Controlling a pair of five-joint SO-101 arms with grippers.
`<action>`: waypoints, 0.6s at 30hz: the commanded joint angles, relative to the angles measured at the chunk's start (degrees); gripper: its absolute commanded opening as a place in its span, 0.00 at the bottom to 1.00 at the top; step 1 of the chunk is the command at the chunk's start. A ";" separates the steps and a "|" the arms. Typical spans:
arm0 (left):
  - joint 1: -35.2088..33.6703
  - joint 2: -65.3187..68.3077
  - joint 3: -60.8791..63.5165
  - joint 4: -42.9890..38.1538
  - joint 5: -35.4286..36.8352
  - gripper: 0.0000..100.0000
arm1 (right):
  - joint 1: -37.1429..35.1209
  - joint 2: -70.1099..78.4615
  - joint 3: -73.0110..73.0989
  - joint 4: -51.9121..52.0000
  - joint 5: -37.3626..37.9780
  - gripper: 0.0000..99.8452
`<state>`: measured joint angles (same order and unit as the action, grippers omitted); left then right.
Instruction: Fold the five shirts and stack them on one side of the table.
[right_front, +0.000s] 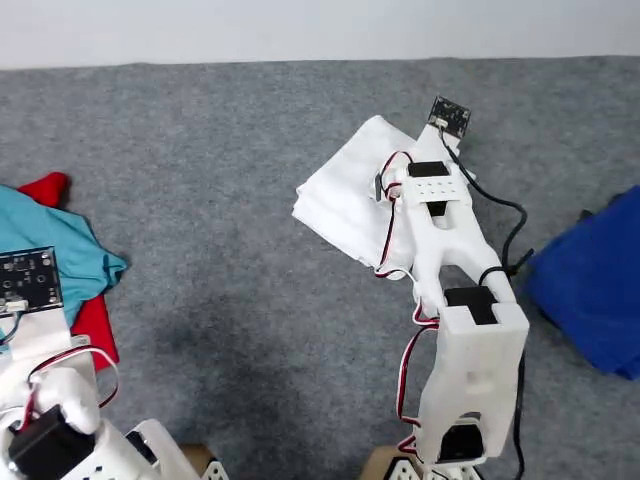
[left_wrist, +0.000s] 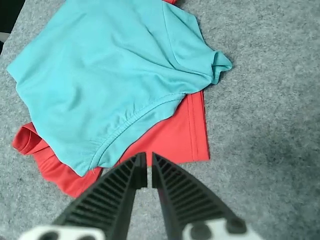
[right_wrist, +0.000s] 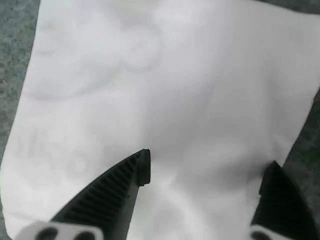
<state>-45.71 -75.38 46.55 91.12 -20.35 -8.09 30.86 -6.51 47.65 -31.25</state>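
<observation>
A folded white shirt (right_front: 340, 205) lies near the middle of the grey table, and my right arm stands over its right side. In the right wrist view my right gripper (right_wrist: 207, 172) is open just above the white shirt (right_wrist: 165, 85), with nothing between its fingers. At the left edge a teal shirt (right_front: 45, 245) lies on top of a red shirt (right_front: 95, 320). My left gripper (left_wrist: 148, 169) is shut and empty, hovering over the near edge of the red shirt (left_wrist: 170, 140) below the teal shirt (left_wrist: 105, 75). A blue shirt (right_front: 595, 280) lies at the right edge.
Grey carpet-like cloth (right_front: 230, 300) covers the table. Open room lies between the white shirt and the teal and red pile, and along the far side.
</observation>
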 joint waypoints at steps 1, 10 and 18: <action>-0.09 0.09 -0.40 0.35 -0.26 0.03 | -0.22 -2.42 -3.08 3.21 -0.70 0.37; -0.09 0.09 -0.40 0.35 -0.26 0.03 | 0.04 -3.56 -5.45 6.37 -0.70 0.37; -0.09 0.09 -0.40 0.26 -0.26 0.03 | -0.40 1.45 -5.63 3.47 -0.79 0.37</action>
<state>-45.71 -75.38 46.55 91.12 -20.35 -8.00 32.62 -9.05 52.84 -31.25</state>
